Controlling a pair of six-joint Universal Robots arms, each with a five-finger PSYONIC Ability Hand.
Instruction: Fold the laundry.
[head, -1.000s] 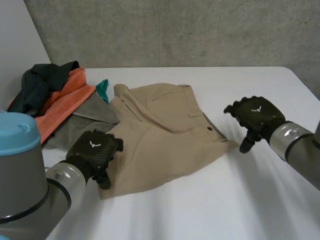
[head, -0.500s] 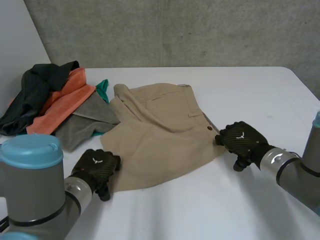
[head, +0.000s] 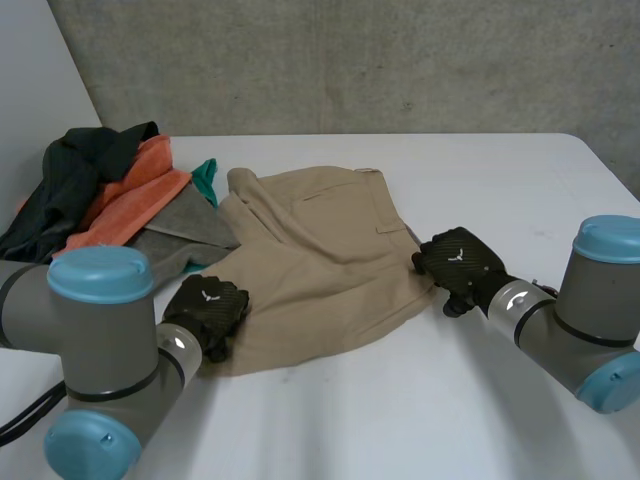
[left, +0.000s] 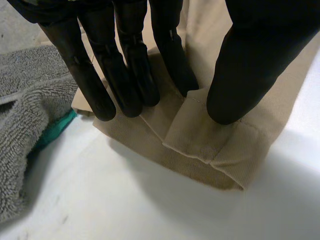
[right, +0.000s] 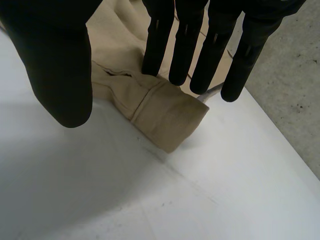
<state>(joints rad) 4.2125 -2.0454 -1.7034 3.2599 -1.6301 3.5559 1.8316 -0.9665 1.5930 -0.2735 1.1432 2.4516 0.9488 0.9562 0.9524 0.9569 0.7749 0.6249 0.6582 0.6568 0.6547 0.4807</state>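
Tan shorts (head: 320, 260) lie flat on the middle of the white table (head: 400, 420). My left hand (head: 208, 308) is at their near left hem corner. In the left wrist view its fingers (left: 125, 75) and thumb press into the shorts (left: 200, 145), with a raised ridge of cloth pinched between them. My right hand (head: 458, 262) is at the shorts' right corner by the waistband. In the right wrist view its fingers (right: 190, 45) are straight, their tips just over the waistband corner (right: 165, 112), and the thumb hangs apart over bare table.
A laundry pile sits at the back left: a dark garment (head: 80, 170), an orange towel (head: 125, 200), a grey towel (head: 175, 240) and a teal cloth (head: 205, 178). The grey towel (left: 25, 100) lies just beside my left hand. A concrete wall stands behind the table.
Both hands have come in to the shorts: the left onto the near left hem, its fingers closing on the cloth, the right leftward to the waistband corner.
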